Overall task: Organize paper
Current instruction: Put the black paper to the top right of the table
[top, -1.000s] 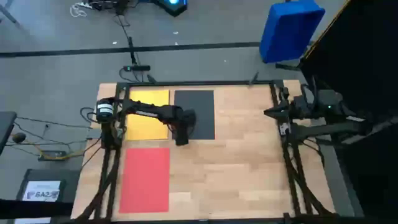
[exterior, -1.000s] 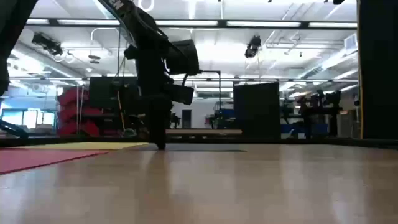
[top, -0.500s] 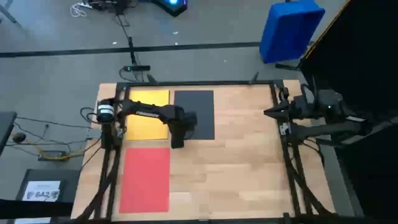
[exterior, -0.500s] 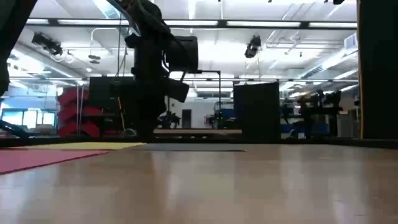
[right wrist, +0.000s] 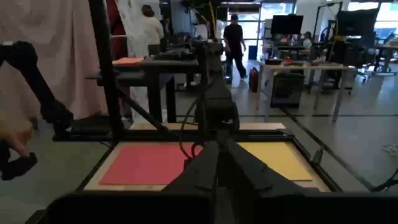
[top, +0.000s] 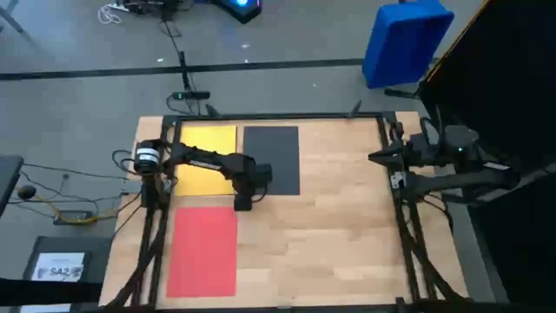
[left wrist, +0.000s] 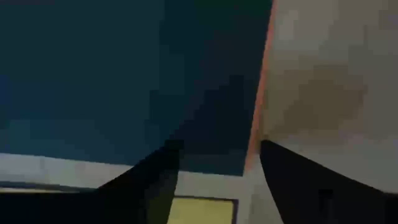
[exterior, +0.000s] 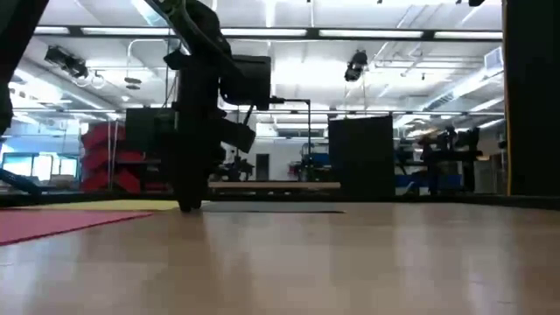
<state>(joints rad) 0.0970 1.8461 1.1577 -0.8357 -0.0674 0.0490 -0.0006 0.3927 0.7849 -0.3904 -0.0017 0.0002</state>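
Observation:
Three sheets of paper lie flat on the wooden table: a yellow sheet (top: pixel 207 161) at the far left, a black sheet (top: pixel 271 161) beside it, and a red sheet (top: pixel 204 252) at the near left. No orange sheet shows. My left gripper (top: pixel 241 202) points straight down by the black sheet's near left corner and is open. In the left wrist view its gripper (left wrist: pixel 217 155) spans that sheet's edge (left wrist: pixel 249 124) and the bare wood. My right gripper (top: pixel 373 157) waits shut at the table's right edge, touching nothing. My left gripper comes from above, pointing down, and its fingertips (exterior: pixel 186 206) reach the table top next to the black sheet's near left corner (top: pixel 247 192). Whether they touch the sheet or only the wood, I cannot tell.
A blue bin (top: pixel 407 39) stands on the floor beyond the table's far right corner. A dark box with a white label (top: pixel 56 265) sits on the floor left of the table. The table's middle and right part show bare wood (top: pixel 330 235). People walk in the room behind.
My left gripper has moved toward the table's left edge and slightly toward the near edge, from over the black sheet's near edge to just off its near left corner, staying low and pointing down. The sheets have kept their places.

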